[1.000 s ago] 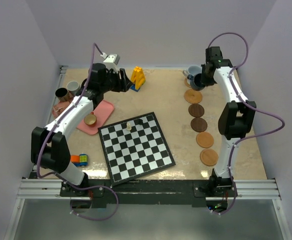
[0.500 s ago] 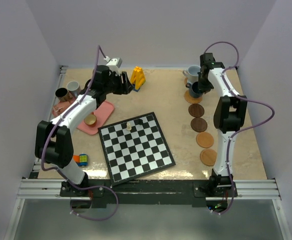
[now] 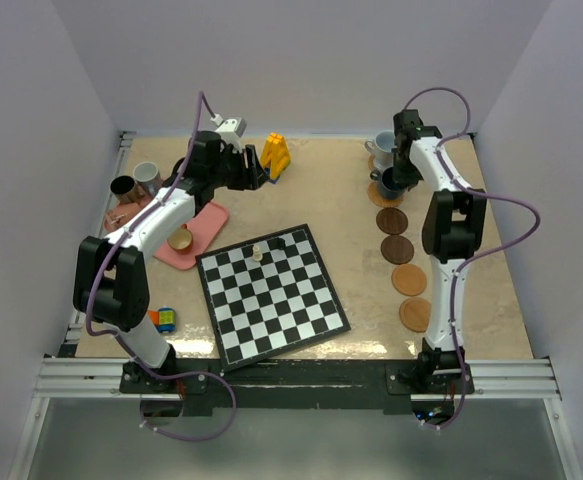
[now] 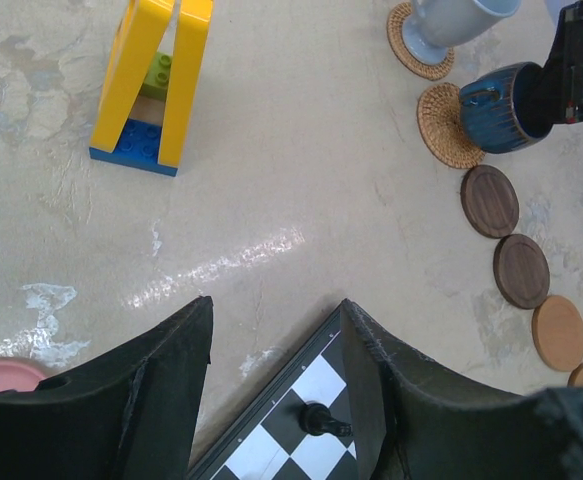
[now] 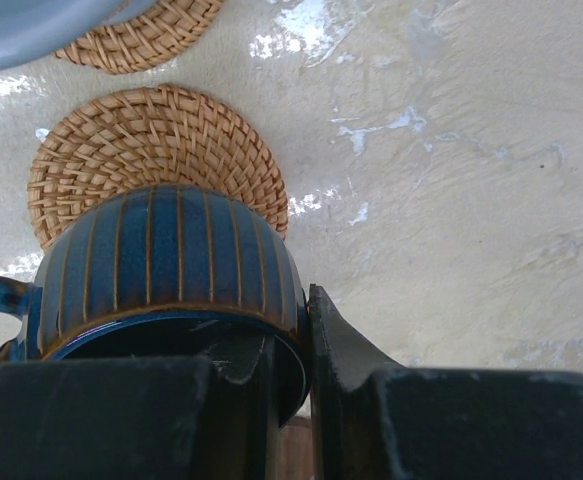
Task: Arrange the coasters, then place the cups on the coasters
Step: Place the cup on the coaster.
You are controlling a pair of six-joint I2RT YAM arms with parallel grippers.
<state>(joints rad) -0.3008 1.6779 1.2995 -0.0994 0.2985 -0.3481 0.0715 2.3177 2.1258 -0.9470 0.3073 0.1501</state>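
Observation:
My right gripper [image 3: 395,172] [image 5: 291,330] is shut on the rim of the dark teal cup [image 5: 166,255] [image 4: 501,105], one finger inside and one outside. The cup hangs over the near edge of a woven coaster [image 5: 141,140] [image 4: 441,128]. Behind it a pale blue cup [image 3: 383,146] [image 4: 451,15] stands on another woven coaster [image 4: 414,50]. Two dark coasters [image 3: 392,220] [image 3: 398,248] and two tan ones [image 3: 408,279] [image 3: 417,314] run toward me. My left gripper [image 3: 247,166] [image 4: 276,305] is open and holds nothing. At far left stand a black cup [image 3: 123,187], a grey cup [image 3: 147,173] and a tan cup [image 3: 179,239].
A chessboard [image 3: 271,295] with a few pieces lies in the middle, its corner under my left gripper. A yellow block frame [image 3: 275,155] [image 4: 151,80] stands at the back. The pink tray [image 3: 206,222] lies at left, and a small orange and blue toy [image 3: 159,319] at the near left.
My right arm has swung in and brought the teal cup a little nearer, over the woven coaster. My left gripper has come down a little, still open.

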